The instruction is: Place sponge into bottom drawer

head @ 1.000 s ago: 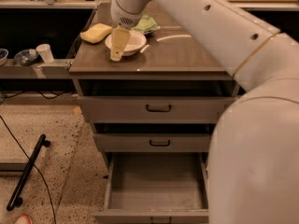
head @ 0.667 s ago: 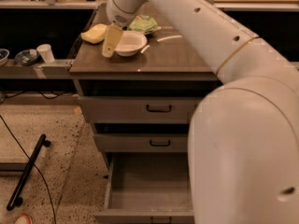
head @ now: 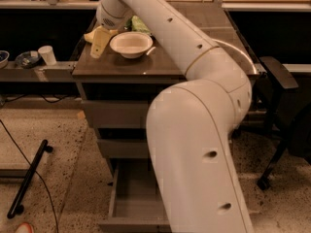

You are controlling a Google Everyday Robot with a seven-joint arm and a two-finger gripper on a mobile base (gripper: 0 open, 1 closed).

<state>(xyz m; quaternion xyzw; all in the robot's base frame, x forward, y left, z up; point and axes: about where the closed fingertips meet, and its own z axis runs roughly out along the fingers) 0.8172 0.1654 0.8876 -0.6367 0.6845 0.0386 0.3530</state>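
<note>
Much of the scene is blocked by the robot's white arm (head: pixel 194 130), which fills the middle and covers the right parts of the two upper drawers (head: pixel 114 114) and the right half of the bottom drawer (head: pixel 132 202). We can see that the bottom drawer is pulled out, showing a plain grey floor and its left wall; its front edge is cut off by the lower border. The tool (head: pixel 98 45) hangs over the left side of the table (head: pixel 170 64), pointing down, just beside the white bowl (head: pixel 131 44). We cannot tell whether it is open or closed, but it has hold of nothing. The sponge (head: pixel 89 35) lies on the table on that same side, partly hidden behind the tool. What shows of it is a pale yellow, soft-looking block with a rounded edge, close in colour to the tool, so the line between them is hard to make out. Behind the bowl, a green bag (head: pixel 139 25) peeks out from under the arm.
</note>
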